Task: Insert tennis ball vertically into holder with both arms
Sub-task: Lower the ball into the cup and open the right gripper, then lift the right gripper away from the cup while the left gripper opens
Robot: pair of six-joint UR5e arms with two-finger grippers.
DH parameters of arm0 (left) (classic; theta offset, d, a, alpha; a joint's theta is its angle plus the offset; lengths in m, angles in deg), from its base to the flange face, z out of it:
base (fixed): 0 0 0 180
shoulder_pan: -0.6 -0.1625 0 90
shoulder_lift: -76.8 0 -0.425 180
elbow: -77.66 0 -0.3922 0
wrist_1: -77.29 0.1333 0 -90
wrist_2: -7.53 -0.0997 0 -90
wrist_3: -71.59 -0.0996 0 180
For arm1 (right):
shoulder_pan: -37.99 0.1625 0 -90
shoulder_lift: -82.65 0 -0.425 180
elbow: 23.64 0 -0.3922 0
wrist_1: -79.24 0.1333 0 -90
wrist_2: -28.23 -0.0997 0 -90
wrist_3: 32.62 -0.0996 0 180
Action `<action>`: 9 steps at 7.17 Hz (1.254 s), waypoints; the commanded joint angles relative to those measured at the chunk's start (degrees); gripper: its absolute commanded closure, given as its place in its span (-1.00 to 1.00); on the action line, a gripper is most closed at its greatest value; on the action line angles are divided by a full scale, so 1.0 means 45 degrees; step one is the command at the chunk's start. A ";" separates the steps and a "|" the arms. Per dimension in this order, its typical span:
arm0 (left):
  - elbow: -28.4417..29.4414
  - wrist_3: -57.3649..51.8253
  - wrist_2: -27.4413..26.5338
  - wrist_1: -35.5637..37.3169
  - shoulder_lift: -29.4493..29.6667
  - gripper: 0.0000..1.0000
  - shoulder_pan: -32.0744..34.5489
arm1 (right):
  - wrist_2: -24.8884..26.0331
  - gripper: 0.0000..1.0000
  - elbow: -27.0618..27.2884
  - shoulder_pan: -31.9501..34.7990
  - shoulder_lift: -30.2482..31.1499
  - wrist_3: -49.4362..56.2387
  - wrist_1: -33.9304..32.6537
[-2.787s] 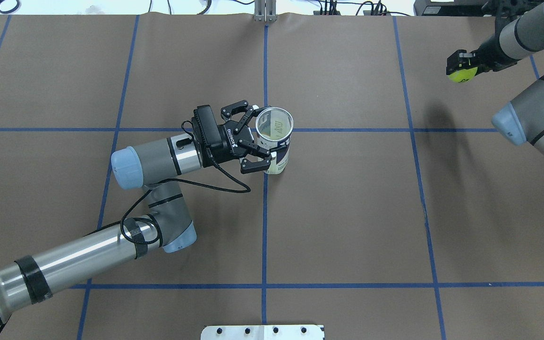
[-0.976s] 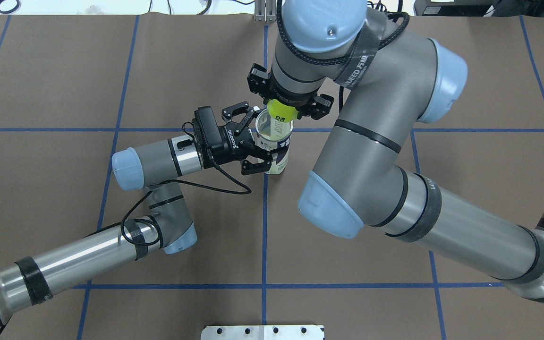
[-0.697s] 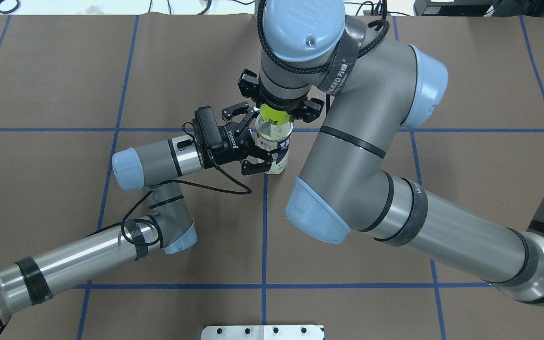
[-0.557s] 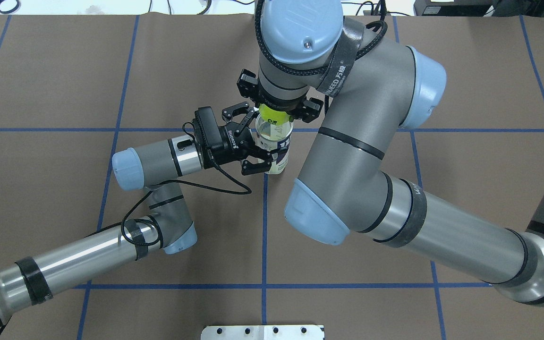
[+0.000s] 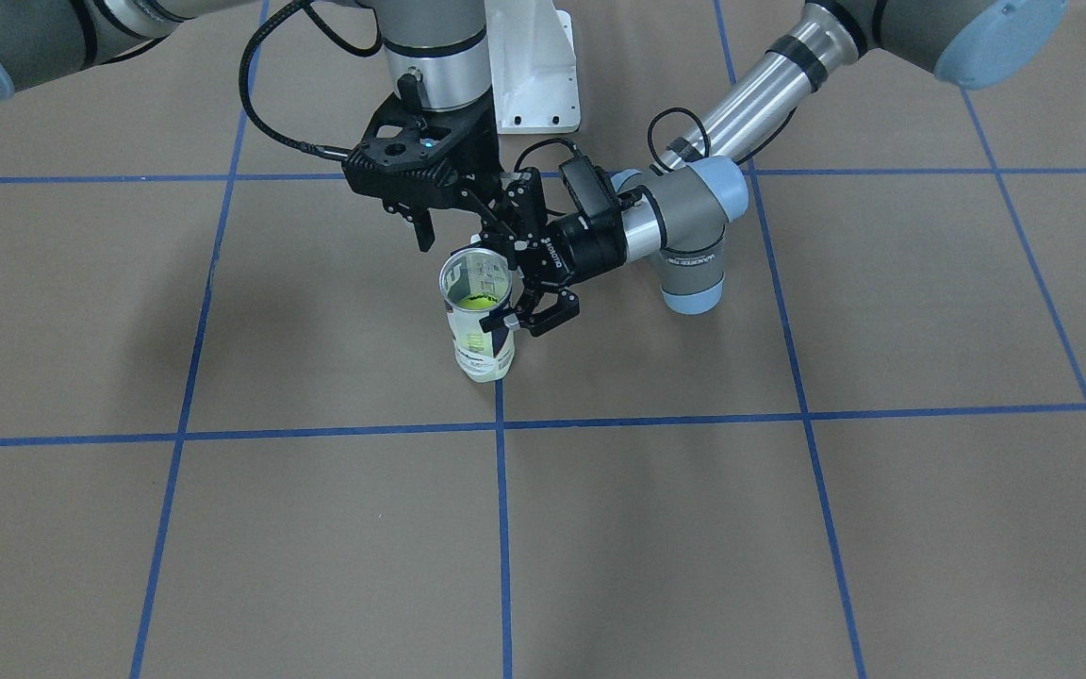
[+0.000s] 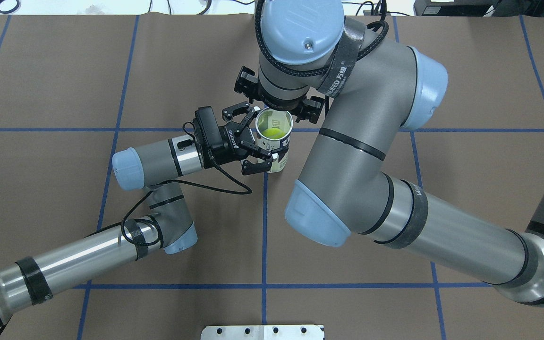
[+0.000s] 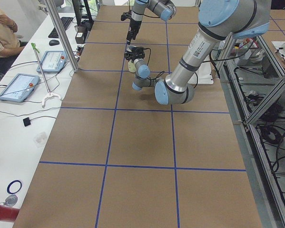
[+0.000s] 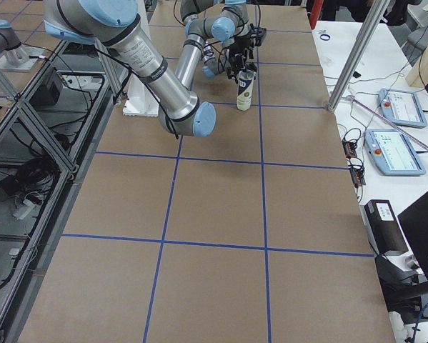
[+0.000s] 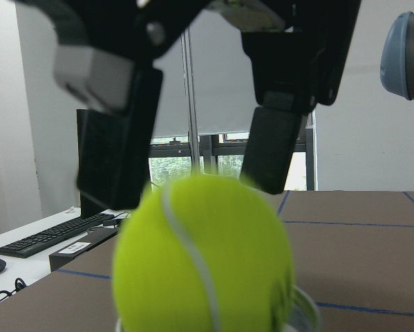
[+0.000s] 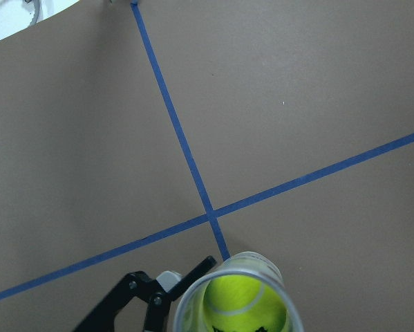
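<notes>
Okay, my left gripper (image 6: 259, 138) stands open around the upright Wilson tennis-ball tube (image 5: 483, 345), its mouth under my right gripper (image 5: 460, 229), whose jaws hang spread just above the rim; the tennis ball (image 6: 272, 132) is inside the tube.

I'm counting two arms over one table (image 6: 40, 71), the left arm (image 6: 78, 259) and the right arm (image 6: 371, 156), each carrying one gripper: the left gripper (image 6: 260, 138) and the right gripper (image 5: 460, 226). I'm seeing one tube (image 5: 484, 351) and one tennis ball (image 6: 272, 132). Beside the table I'm making out two tablets (image 8: 394, 151), one keyboard (image 7: 61, 26), one mouse (image 7: 53, 42) and one person (image 7: 2, 33).
</notes>
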 commanded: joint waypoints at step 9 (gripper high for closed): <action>-0.1156 0.0097 0.0000 -0.0049 0.0007 -0.98 0.0311 | -0.4507 -0.99 0.0368 0.6318 0.3344 0.9348 0.0175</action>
